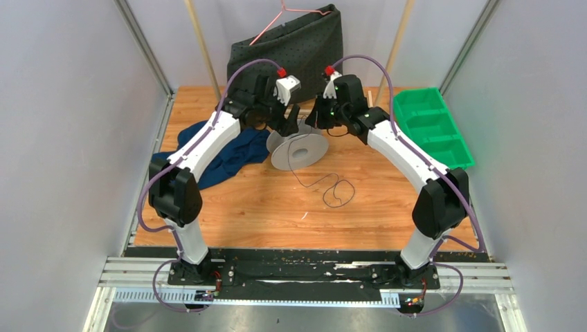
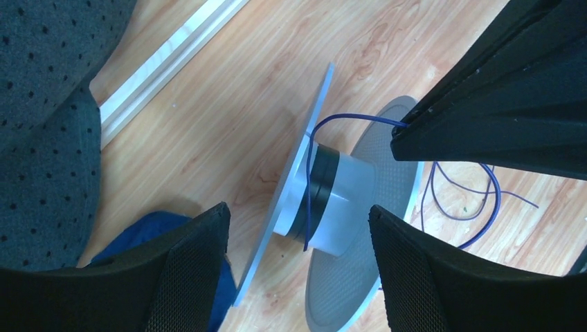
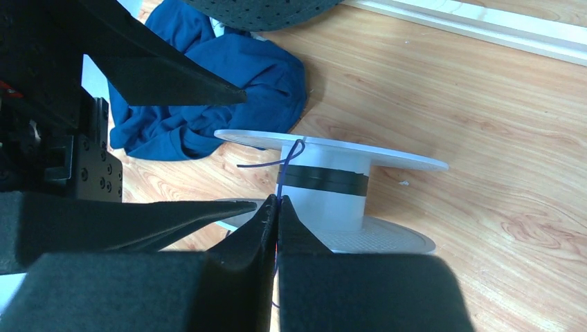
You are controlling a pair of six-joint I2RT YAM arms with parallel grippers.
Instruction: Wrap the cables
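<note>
The thin dark flexible cable (image 3: 291, 153) has its loose end by the hub of the grey-white plastic spool (image 3: 325, 200) and runs straight into our right gripper (image 3: 277, 207), whose jaws are pinched tight on it just beside the hub; the slack lies looped on the wooden desk (image 1: 263, 214); our left gripper (image 2: 297, 211) straddles the spool, jaws wide, seemingly touching nothing; we judge the right arm nearer.
</note>
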